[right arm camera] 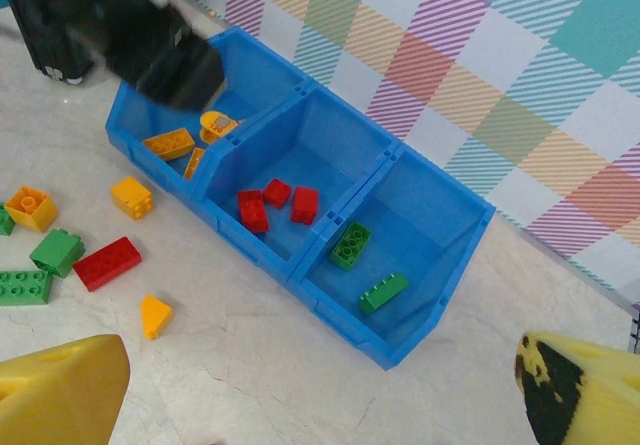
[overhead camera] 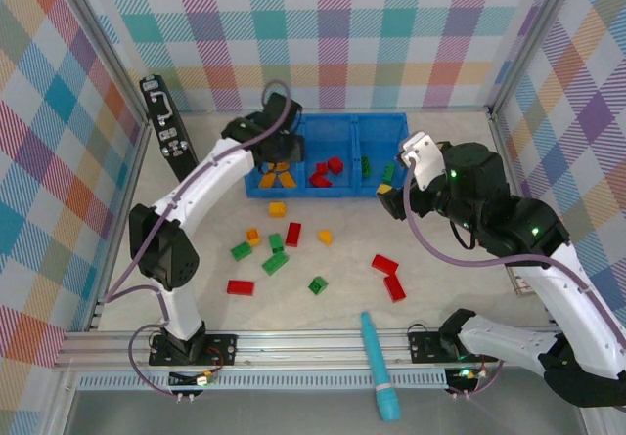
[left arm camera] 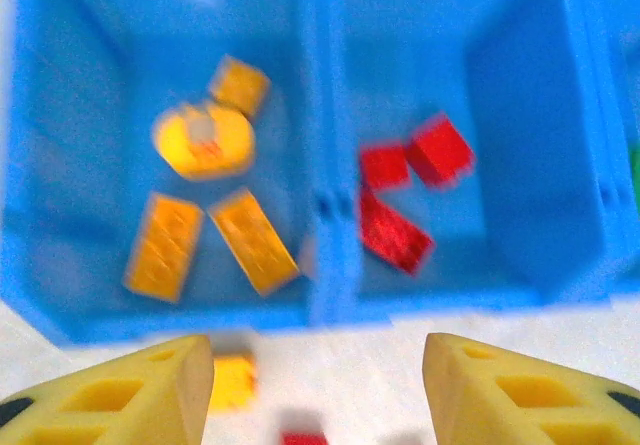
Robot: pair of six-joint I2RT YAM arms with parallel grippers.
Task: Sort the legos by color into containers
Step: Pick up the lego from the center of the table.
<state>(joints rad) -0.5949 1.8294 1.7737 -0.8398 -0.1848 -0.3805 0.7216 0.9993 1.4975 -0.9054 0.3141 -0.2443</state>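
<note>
The containers are three compartments of one blue tray (overhead camera: 352,118). Several orange legos (left arm camera: 162,245) lie in its left compartment, three red ones (left arm camera: 440,151) in the middle, two green ones (right arm camera: 351,244) in the right. My left gripper (left arm camera: 318,390) hovers open over the tray's near wall (left arm camera: 200,320) at the left compartment, with nothing between its yellow fingers (left arm camera: 150,395). My right gripper (right arm camera: 320,395) is open and holds nothing above the table in front of the right compartment. Loose red (overhead camera: 240,286), green (overhead camera: 275,263) and orange (overhead camera: 278,208) legos lie scattered on the table.
A teal pen-like tool (overhead camera: 377,367) lies at the near edge between the arm bases. A black rectangular device (overhead camera: 166,127) leans at the far left. Plaid walls and a metal frame enclose the table.
</note>
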